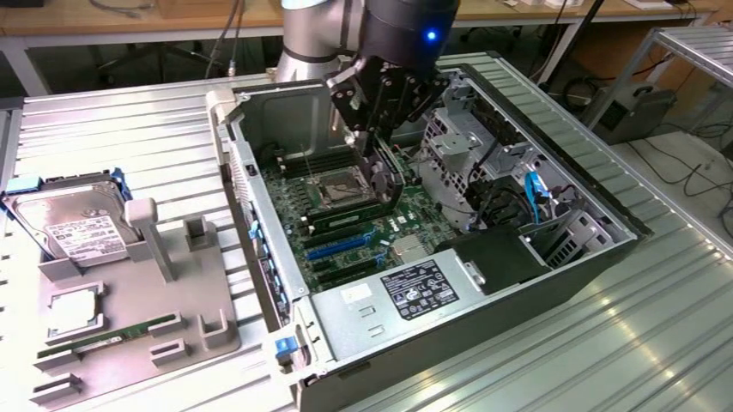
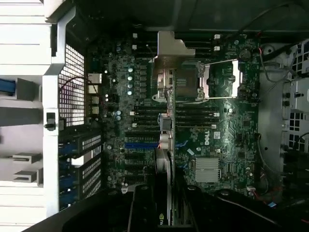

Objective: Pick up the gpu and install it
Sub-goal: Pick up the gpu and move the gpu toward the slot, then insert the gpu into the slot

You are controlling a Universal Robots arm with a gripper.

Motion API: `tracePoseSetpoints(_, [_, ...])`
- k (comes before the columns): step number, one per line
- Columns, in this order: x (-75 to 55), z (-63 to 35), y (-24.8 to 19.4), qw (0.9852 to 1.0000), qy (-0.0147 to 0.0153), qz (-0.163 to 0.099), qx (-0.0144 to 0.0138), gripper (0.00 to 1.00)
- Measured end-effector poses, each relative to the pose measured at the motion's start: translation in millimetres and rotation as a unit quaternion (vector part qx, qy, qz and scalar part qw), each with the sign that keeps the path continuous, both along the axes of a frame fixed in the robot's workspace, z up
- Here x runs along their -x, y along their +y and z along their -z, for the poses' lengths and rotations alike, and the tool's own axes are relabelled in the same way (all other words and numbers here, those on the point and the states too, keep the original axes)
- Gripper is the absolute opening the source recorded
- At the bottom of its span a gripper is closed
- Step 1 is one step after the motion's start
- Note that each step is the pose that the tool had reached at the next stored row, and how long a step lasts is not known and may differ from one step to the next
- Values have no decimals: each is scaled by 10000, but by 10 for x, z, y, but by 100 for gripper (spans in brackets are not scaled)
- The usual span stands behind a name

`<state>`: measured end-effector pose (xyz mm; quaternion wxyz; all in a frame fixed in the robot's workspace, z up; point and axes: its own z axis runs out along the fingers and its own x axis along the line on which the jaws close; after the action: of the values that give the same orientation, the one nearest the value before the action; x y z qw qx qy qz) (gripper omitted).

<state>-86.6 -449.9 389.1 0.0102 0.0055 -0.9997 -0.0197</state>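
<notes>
Gpu (image 1: 386,176) hangs edge-down inside the open computer case (image 1: 287,112) lying on the slatted metal desk (image 1: 115,120), over the motherboard (image 1: 343,245) just beside the processor socket (image 1: 340,187); whether it touches the board I cannot tell. The pincer (image 1: 382,148) is closed partway, clamping the card's upper edge. At the exterior view's left, a grey tray (image 1: 206,335) carries a hard drive (image 1: 81,232) and a green memory stick (image 1: 109,335).

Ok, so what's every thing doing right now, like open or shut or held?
gripper: jaws shut on the gpu.
gpu: held on edge over the motherboard.
computer case: lying on its side, open.
hard drive: standing on edge in the tray.
memory stick: lying in the tray.
</notes>
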Motion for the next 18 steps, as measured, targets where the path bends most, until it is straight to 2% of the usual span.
tracePoseSetpoints(4, [-151, 69, 6, 10000, 1, 0, 0, 26])
tracePoseSetpoints(18, [-159, 69, 6, 10000, 7, 0, 1, 26])
